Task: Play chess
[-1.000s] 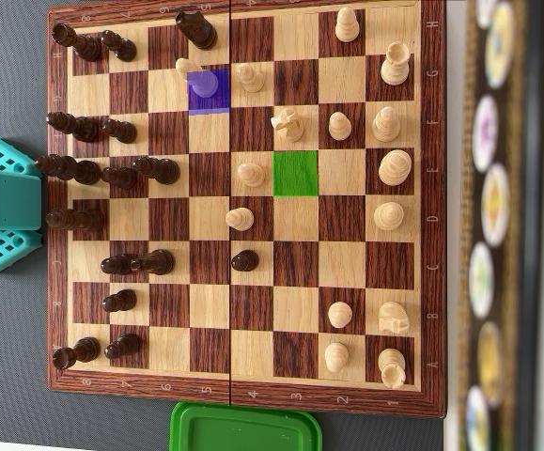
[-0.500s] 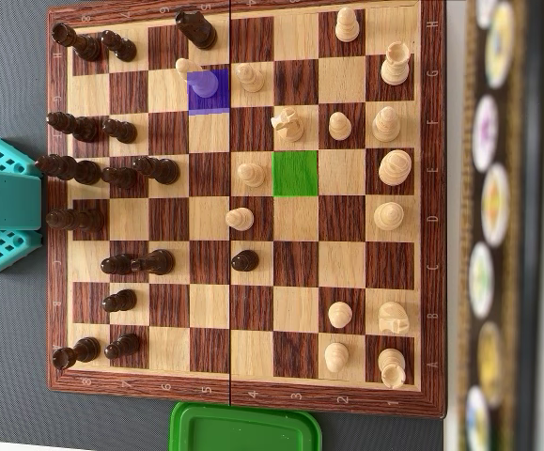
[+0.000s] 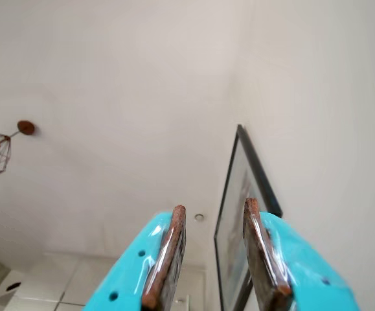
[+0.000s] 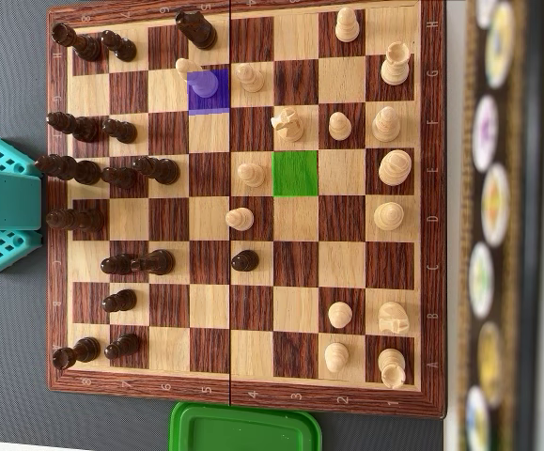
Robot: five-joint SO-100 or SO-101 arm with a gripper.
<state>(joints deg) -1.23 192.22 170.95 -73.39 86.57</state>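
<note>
Nothing on the board has moved since the earlier frame. Arm (image 4: 4,202) off the chessboard's (image 4: 243,399) left edge, jaws empty and apart, pointing at the ceiling (wrist view). Purple-marked bishop (image 4: 206,85) likely goes to green square (image 4: 295,173).

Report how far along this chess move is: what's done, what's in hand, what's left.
Done: nothing of the move shows yet. The light piece sits on the purple square, and the green square is bare.

In hand: nothing. In the wrist view the gripper points up at the ceiling, fingers apart and empty; overhead, the teal arm sits off the board's left edge.

Left, probably: reach over, grasp that piece, set it on green.
</note>
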